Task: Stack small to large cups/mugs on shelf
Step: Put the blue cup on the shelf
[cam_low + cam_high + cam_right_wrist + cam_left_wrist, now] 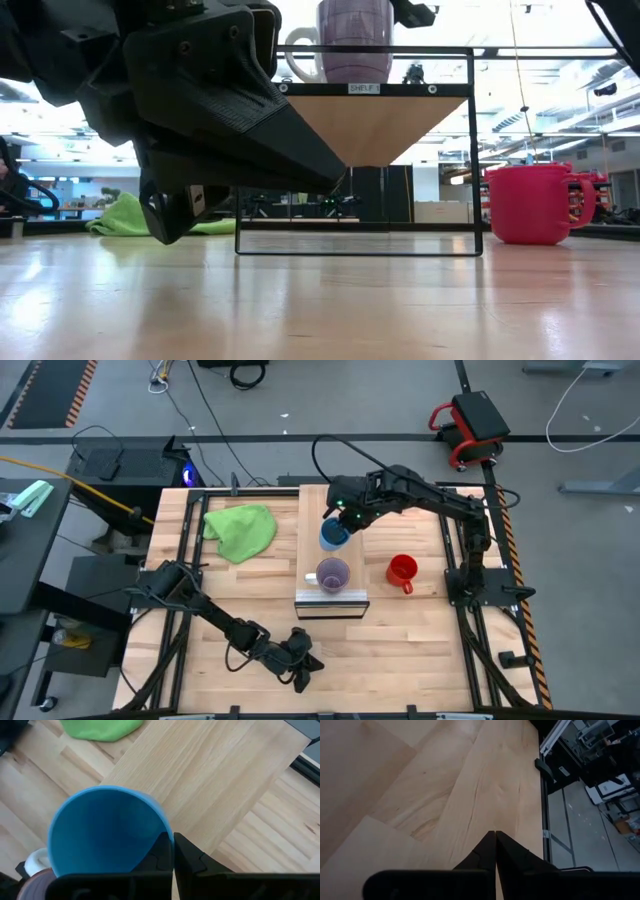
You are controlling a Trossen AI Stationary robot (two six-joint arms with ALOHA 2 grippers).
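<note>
The bright blue plastic cup (pixel 102 832) sits pinched by its rim in the right gripper (pixel 172 851), whose two dark fingers are closed on the cup wall — one inside, one outside; the cup is over the long light-wood plank shelf (pixel 315 520), around the middle of its length. Just beyond those jaws, toward the shelf's metal-strip end, stands the translucent purple cup (pixel 333 574) on the plank; in the low view it shows on top of the raised shelf. The red mug with a side handle (pixel 402 571) stands on the wooden tabletop (pixel 420 650) beside the shelf, apart from both other cups. The crumpled green cloth (pixel 241 530) lies on the table on the shelf's other side. The left gripper (pixel 495 851) is well away from all of this, near the table's front edge; its fingers are pressed together on nothing — bare wood lies beneath them.
</note>
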